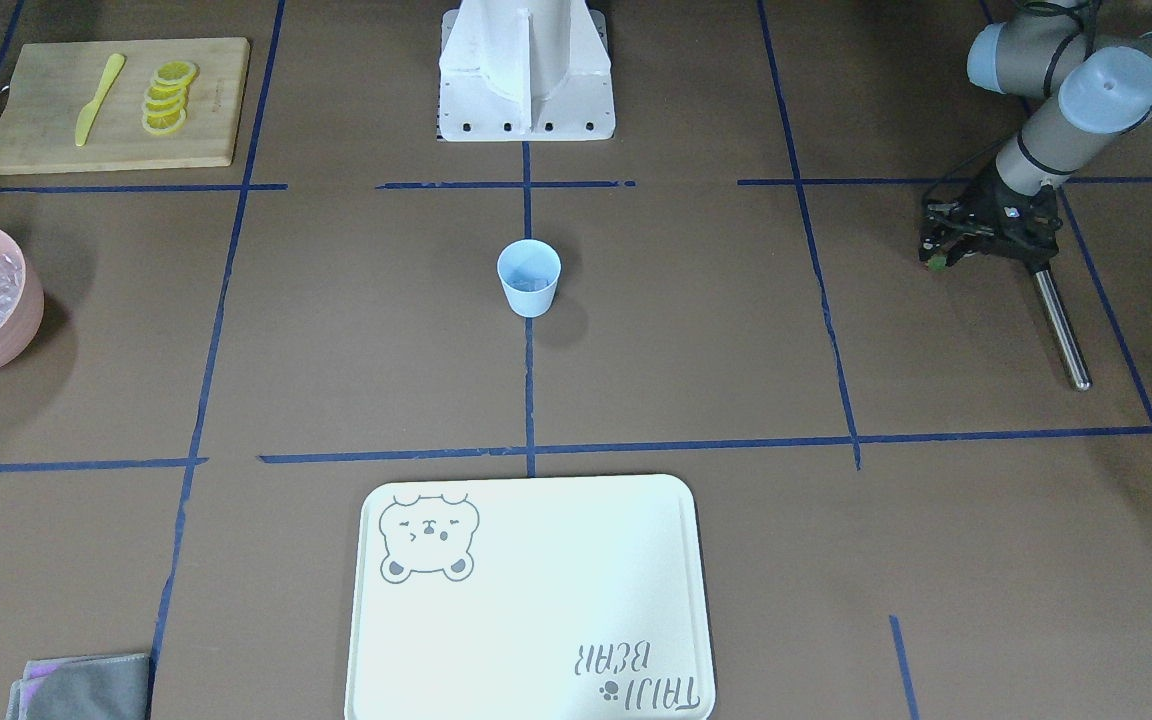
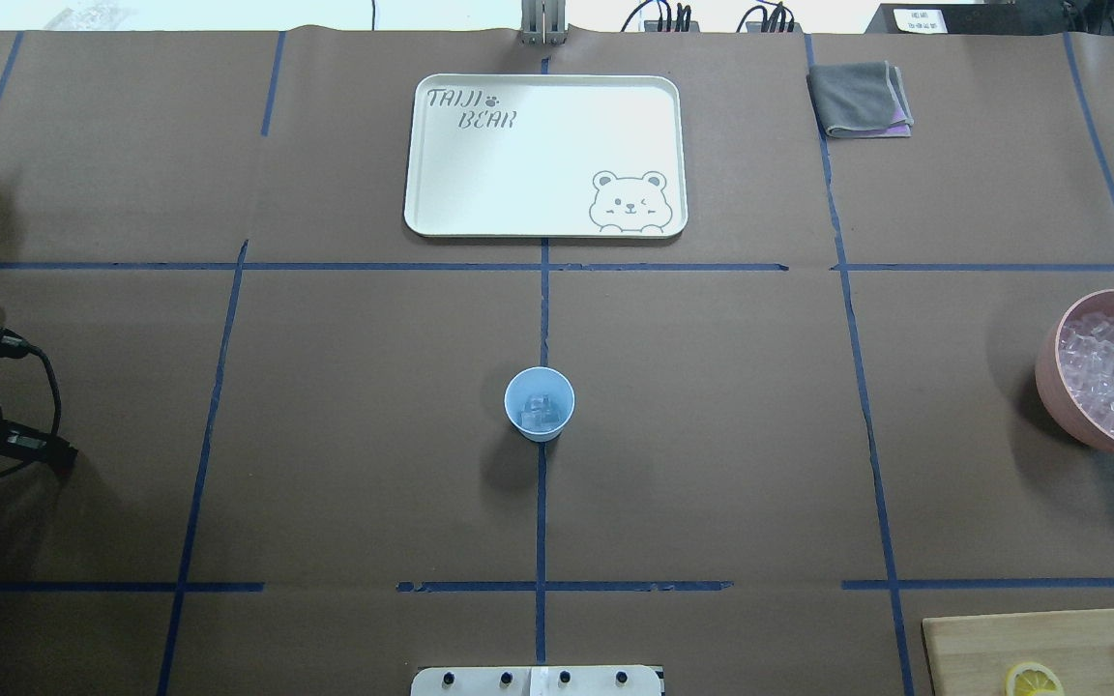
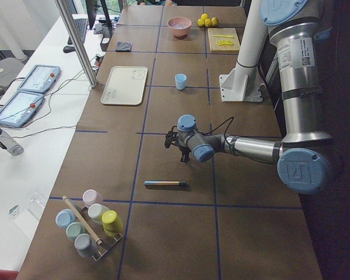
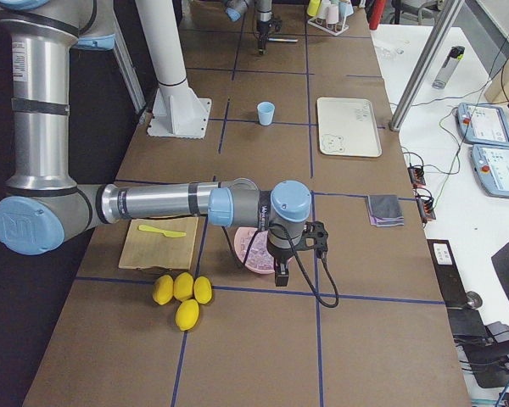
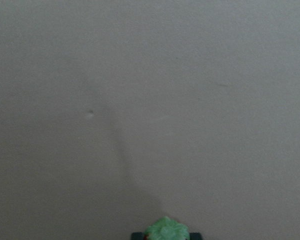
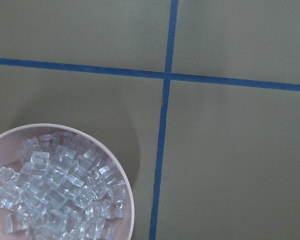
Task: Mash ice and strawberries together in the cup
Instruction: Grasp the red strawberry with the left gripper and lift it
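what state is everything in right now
cup: upright, some ice inside
strawberry: held in the left gripper, leafy top showing
left gripper: shut on the strawberry
right gripper: by the pink bowl, open
pink bowl: upright, full of ice
metal rod: lying flat on the table

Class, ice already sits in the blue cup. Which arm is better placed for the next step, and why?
Left, probably. The left gripper grips the strawberry, which the cup, holding ice, lacks. The right gripper hangs by the pink bowl.
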